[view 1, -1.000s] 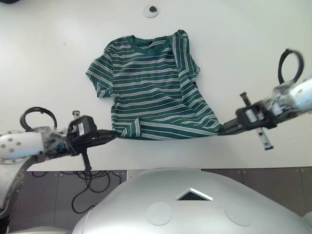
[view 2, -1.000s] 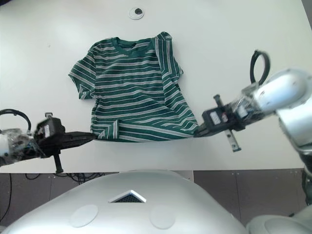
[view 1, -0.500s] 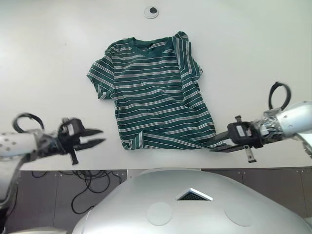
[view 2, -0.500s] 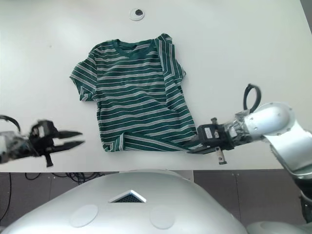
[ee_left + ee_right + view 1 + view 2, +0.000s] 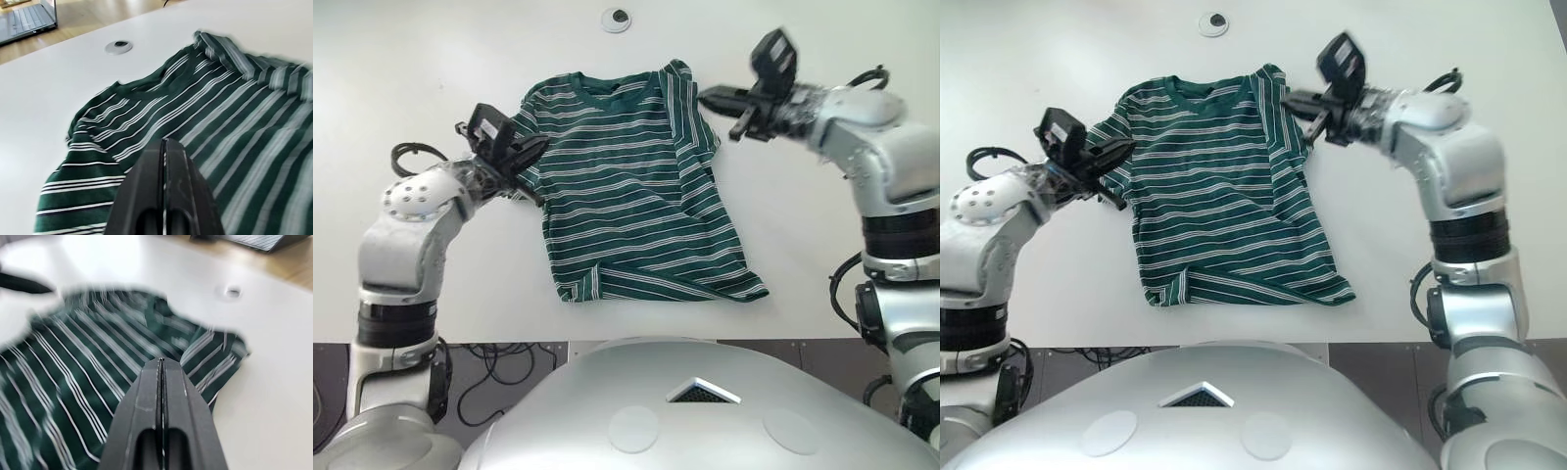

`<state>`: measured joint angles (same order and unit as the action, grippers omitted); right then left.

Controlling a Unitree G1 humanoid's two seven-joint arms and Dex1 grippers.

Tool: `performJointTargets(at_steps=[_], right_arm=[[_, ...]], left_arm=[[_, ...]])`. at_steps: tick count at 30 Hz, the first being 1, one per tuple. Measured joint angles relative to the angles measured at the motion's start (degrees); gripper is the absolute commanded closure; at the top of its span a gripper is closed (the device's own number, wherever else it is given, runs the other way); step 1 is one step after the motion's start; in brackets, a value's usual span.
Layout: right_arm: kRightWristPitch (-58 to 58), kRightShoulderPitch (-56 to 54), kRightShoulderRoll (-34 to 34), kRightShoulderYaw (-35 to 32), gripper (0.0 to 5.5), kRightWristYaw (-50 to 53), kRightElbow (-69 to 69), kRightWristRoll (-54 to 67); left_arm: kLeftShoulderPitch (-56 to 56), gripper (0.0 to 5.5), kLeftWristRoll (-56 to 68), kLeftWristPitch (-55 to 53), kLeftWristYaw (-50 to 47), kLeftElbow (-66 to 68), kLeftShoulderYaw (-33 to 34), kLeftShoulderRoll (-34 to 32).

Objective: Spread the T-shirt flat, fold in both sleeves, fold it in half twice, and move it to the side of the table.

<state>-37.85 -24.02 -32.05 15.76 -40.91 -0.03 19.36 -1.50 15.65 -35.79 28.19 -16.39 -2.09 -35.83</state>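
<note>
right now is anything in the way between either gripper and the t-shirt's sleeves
Nothing visible does. The left gripper is right at the left sleeve of the T-shirt, and the right gripper is beside the folded-over right sleeve. A round grommet lies on the table beyond the collar, off both paths.

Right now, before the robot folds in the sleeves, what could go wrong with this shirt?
The shirt is not fully flat: the sleeve by the right gripper lies doubled over the chest, and one hem corner is turned up. Folding now could trap these creases. The left gripper and the right gripper are both shut, so pushing at the cloth may bunch it.
</note>
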Motion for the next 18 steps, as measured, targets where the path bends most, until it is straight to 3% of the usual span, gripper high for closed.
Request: performJointTargets(at_steps=[9, 18], right_arm=[[4.07, 1.49, 0.29, -0.39, 5.50, -0.69, 3.49, -3.90], [12.11, 0.47, 5.08, 2.68, 5.50, 1.25, 16.65, -11.60]], left_arm=[[-0.81, 5.49, -7.93, 2.33, -0.56, 8.23, -6.13, 1.23], [-0.90, 5.49, -10.01, 3.45, 0.04, 8.69, -6.74, 2.21]])
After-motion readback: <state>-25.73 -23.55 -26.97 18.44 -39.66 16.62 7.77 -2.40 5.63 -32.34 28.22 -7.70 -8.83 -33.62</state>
